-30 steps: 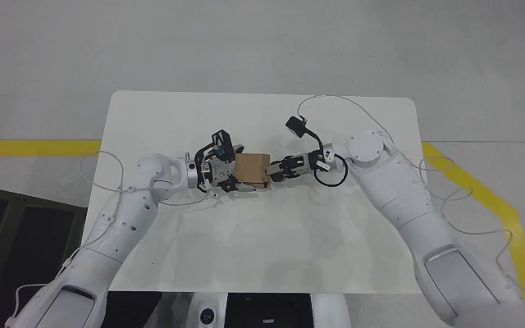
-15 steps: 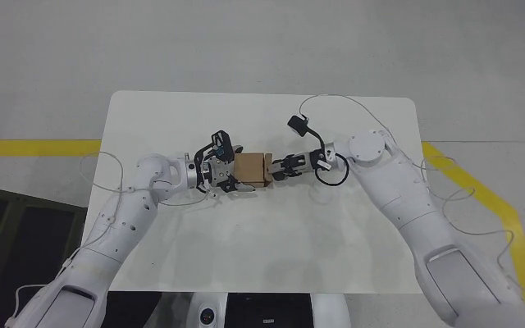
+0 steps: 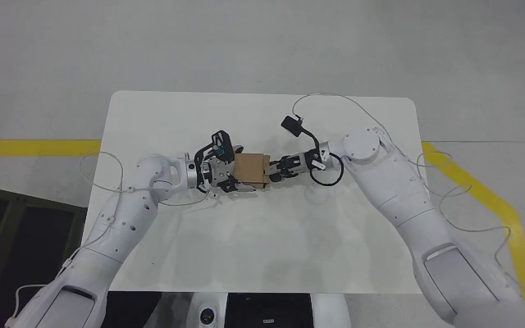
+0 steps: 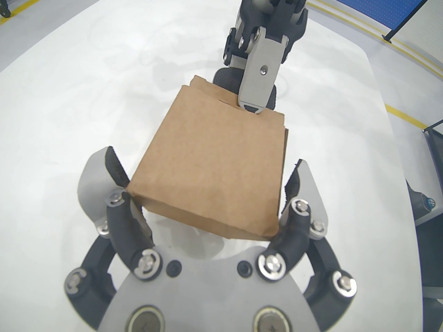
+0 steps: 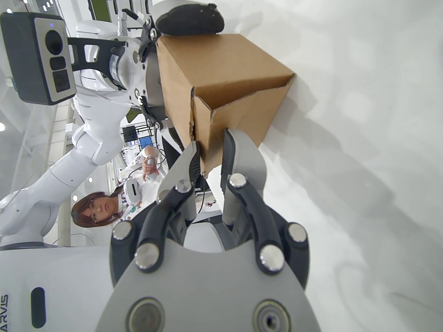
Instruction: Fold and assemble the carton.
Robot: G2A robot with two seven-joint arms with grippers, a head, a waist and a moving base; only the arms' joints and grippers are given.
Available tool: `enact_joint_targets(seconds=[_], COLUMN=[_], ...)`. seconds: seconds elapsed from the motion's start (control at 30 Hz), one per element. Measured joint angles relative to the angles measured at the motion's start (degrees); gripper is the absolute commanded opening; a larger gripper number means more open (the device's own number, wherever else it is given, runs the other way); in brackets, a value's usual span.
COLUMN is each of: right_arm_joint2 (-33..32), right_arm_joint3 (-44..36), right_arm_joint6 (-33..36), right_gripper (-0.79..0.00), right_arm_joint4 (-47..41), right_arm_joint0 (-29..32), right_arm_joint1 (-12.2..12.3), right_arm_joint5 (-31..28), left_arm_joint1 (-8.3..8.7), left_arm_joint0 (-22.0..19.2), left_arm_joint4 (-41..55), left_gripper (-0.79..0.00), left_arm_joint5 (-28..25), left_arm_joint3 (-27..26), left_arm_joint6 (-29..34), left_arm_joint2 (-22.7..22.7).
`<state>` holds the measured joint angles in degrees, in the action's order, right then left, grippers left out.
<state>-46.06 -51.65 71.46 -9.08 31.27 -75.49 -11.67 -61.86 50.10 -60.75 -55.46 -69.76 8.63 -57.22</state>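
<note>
- Carton (image 3: 252, 170) lay on its side directly between the two end effectors, one at each end. It was over the white worktop (image 3: 164, 246); couldn't tell how high or whether it touched.
- Left end effector (image 4: 204, 171) was wide open around the carton end nearest its wrist, one finger on each side, pads beside the two corners.
- Right end effector (image 5: 211, 146) was pinched together on a thin wall edge at the carton's open end, with the cardboard sandwiched between its two fingers.
- Carton's open mouth faced the right end effector. Inside were plain brown inner walls, with one panel slanting.
- Carton was brown corrugated cardboard, matte and boxy with sharp creases. The edge beside the right end effector's fingers was frayed, with fluting exposed.
- At the end farthest from the left end effector, the top panel had a small notch, just under one finger of the right end effector.
- Both end effectors had tapered, smooth grey metal fingers with black rough-textured inner pads and round screw heads at the joints.
- Worktop was smooth, slightly glossy, with rounded corners.
</note>
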Motion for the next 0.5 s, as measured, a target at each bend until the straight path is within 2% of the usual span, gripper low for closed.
enact_joint_targets(seconds=[0.3, 0.5], right_arm_joint2=[1.12, 0.18], right_arm_joint3=[0.17, 1.0], right_arm_joint6=[0.27, 0.21], right_gripper=[-0.668, -0.613], right_arm_joint4=[0.32, -0.05], right_arm_joint0=[-0.86, -1.03], right_arm_joint1=[-0.67, -0.47], right_arm_joint5=[0.15, -0.93], left_arm_joint1=[-0.03, -0.07], left_arm_joint0=[0.04, 0.01], left_arm_joint4=[-0.05, 0.12], left_gripper=[0.0, 0.0], left_arm_joint5=[-0.09, -0.04], left_arm_joint3=[-0.09, 0.03], left_arm_joint6=[0.0, 0.12], left_arm_joint2=[0.06, 0.11])
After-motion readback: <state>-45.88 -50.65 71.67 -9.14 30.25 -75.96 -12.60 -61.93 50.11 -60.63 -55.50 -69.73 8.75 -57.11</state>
